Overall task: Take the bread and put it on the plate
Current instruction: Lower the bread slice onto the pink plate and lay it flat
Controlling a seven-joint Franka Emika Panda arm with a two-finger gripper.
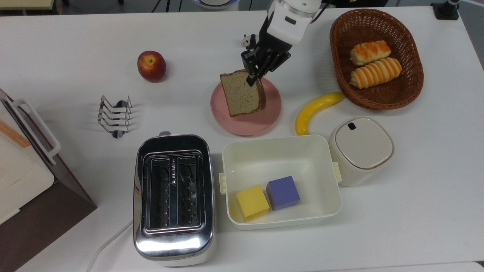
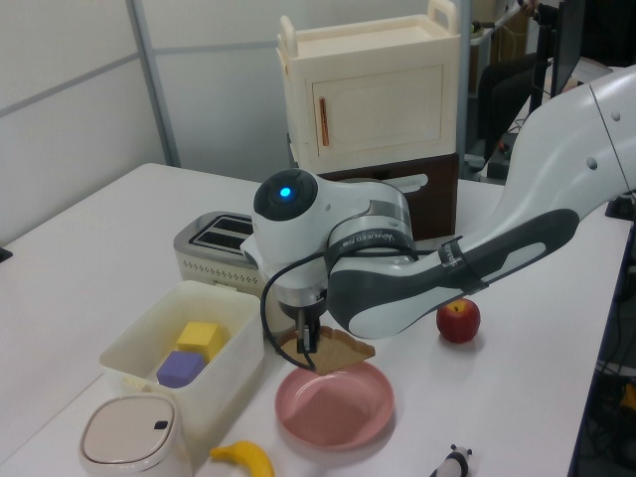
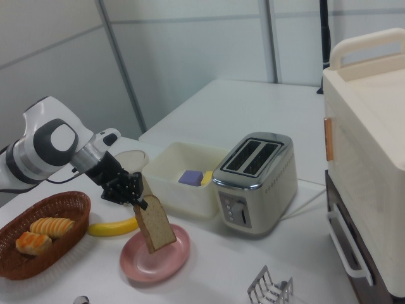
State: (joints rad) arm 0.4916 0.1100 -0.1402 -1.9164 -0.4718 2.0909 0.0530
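Pinching the bread (image 1: pixel 242 94) by its top edge, the gripper (image 1: pixel 252 78) dangles it over the plate (image 1: pixel 272 109) — fingertips half hidden.

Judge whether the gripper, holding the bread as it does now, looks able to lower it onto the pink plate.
Probably yes: the gripper holds the bread above the plate, whose surface is bare with nothing between them.

I'm seeing a mirror-polished chrome metal toaster (image 1: pixel 173 199), a woven brown wicker basket (image 1: pixel 376 58), a smooth matt pink plate (image 1: pixel 245 122), a porous, rough-crumbed brown bread slice (image 1: pixel 242 94) and a matt white desk (image 1: pixel 416 211).
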